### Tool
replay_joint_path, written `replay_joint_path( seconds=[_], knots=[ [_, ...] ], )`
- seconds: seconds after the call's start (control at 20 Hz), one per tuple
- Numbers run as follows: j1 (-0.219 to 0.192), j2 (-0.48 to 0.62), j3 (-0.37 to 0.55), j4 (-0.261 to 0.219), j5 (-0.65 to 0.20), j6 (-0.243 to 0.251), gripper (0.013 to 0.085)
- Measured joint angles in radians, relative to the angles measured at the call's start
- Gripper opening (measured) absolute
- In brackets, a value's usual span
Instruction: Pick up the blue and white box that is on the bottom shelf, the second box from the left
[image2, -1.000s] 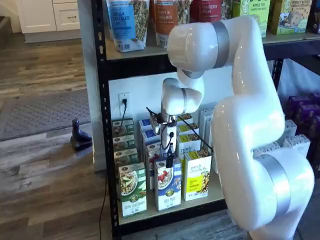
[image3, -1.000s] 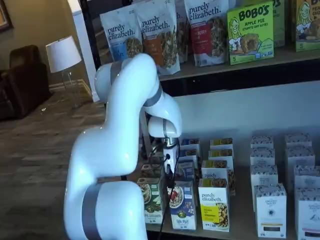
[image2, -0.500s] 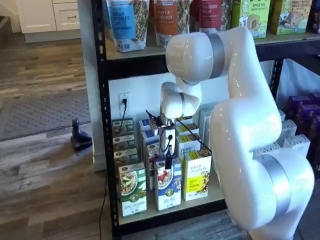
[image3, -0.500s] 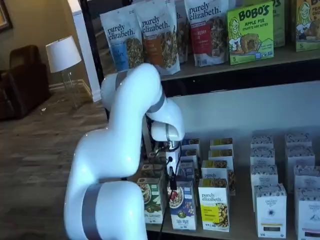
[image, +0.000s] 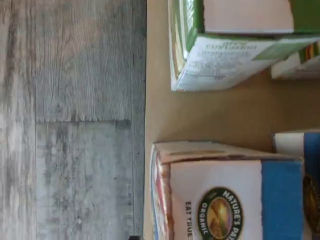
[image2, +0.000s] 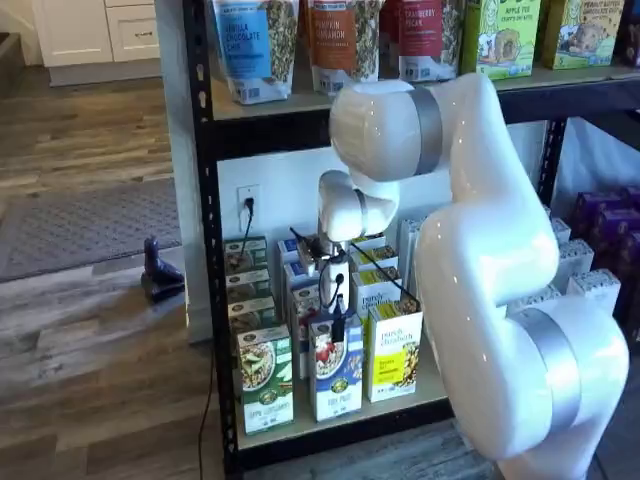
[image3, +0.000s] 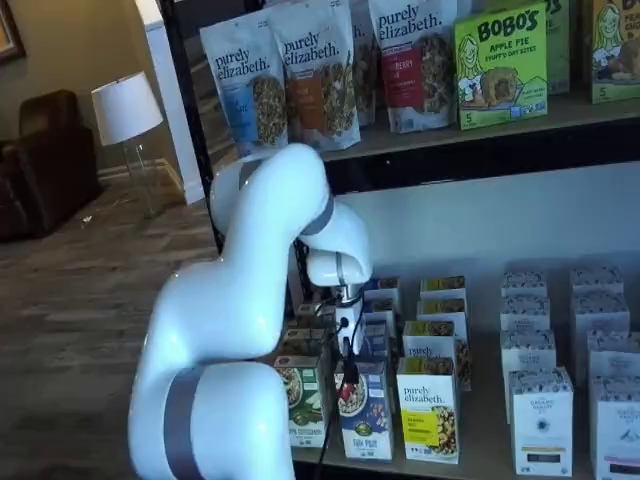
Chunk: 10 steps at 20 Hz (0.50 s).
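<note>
One pincer (image2: 338, 325) hangs just above the blue and white box (image2: 335, 368) on the bottom shelf (image2: 330, 415); whether it is released or clenched cannot be told.

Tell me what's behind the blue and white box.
More blue-topped boxes line up behind the blue and white box toward the wall. The gripper and cable cover part of that row.

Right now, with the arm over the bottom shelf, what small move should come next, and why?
Probably ease the tool straight down. In both shelf views its fingers hang just above the top of the blue and white box at the front of the bottom shelf, not yet around it.
</note>
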Motion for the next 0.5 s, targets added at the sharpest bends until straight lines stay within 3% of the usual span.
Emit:
replay_joint_path(
  seconds=[0.5],
  knots=[
    [0.016, 0.045, -0.028, -0.064, 0.021, 0.068, 0.0850]
  ],
)
